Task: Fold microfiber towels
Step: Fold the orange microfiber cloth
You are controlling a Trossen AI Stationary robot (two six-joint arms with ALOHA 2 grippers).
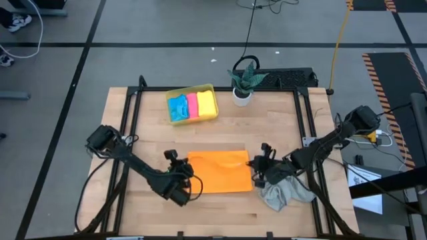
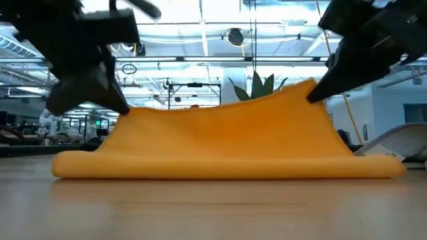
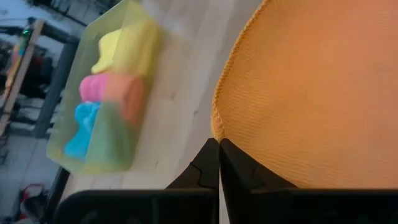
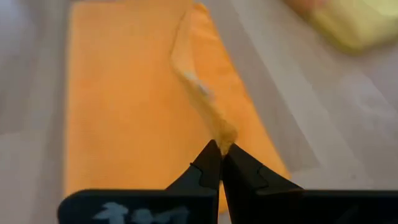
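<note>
The blue (image 1: 177, 107), pink (image 1: 192, 105) and yellow (image 1: 207, 104) towels lie folded in the far tray (image 1: 189, 91), while the left gripper (image 1: 179, 175) and right gripper (image 1: 259, 172) (jaws clamped on its corners) half-fold the orange towel (image 1: 220, 171) at mid-desk, and the grey towel (image 1: 283, 193) waits crumpled near right.

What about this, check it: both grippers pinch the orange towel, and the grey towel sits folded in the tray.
Not the grey towel: in the high view it lies crumpled on the table by the right gripper. Both it and the left gripper pinch the orange towel.
</note>
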